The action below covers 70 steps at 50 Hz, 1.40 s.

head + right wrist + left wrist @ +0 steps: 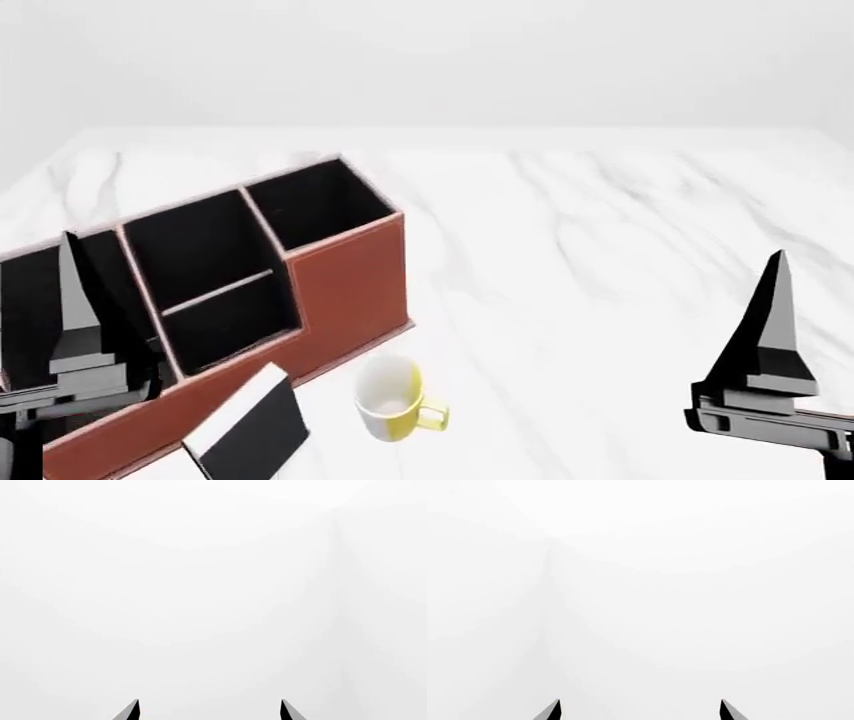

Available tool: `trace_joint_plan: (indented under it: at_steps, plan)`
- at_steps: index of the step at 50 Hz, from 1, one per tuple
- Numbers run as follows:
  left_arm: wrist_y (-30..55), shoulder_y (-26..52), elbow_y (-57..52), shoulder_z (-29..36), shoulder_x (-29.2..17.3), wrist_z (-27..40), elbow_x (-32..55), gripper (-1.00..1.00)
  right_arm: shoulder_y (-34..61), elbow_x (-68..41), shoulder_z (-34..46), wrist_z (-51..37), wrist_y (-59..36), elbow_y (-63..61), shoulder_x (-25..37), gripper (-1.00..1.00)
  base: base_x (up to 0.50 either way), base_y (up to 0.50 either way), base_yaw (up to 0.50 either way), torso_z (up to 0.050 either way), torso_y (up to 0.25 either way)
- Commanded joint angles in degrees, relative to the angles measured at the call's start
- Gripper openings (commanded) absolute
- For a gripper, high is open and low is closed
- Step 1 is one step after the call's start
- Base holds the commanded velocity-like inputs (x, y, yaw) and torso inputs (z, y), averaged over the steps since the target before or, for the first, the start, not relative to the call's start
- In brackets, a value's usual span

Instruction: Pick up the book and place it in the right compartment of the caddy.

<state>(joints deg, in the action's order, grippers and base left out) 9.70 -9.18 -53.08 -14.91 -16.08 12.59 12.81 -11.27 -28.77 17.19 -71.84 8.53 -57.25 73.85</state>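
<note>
The black book point(263, 434) with white page edges stands in front of the caddy, near the table's front edge in the head view. The reddish-brown caddy point(358, 280) stands at the left. Its right compartment point(320, 205), a narrow black-lined cell, holds nothing I can see. My left gripper point(74, 290) points up in front of the caddy's left part, above and left of the book. My right gripper point(774, 300) points up at the far right, well away from the book. In both wrist views the left gripper point(640, 711) and right gripper point(209, 711) show fingertips wide apart with only white background between them.
A white-and-yellow mug point(391, 401) stands just right of the book, in front of the caddy's right corner. The white marble table point(601, 250) stretches to the right and back. The caddy's middle cell point(214, 280) has a crosswise divider.
</note>
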Motion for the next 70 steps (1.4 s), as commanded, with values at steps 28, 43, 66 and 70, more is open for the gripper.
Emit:
trace_joint_plan:
  at_steps: [28,43,66,70]
  plan:
    - [-0.39,-0.43,-0.08,0.91,-1.18,1.0,0.06,1.0,1.8,2.12,1.8,1.27,-1.58,-0.3,-1.1,1.0,0.25,-0.05,0.0,0.0,0.001]
    - [10.27,3.01,0.87,2.86,-2.9,1.23,8.88,1.0,4.56,1.21,3.04,3.48,-2.5,0.96,-3.08,1.0,0.0,0.0,0.0,0.0,0.0]
    - [51.87,18.98,4.34,-4.6,-18.27,6.0,55.08,1.0,6.17,-0.67,1.92,3.26,-3.59,0.35,-0.84,1.0,0.0,0.0,0.0,0.0,0.0]
    - [54.59,20.57,4.88,-4.75,-21.17,7.55,58.53,1.0,6.1,-0.77,1.94,3.12,-3.76,0.23,-0.45,1.0,0.0,0.0,0.0,0.0,0.0]
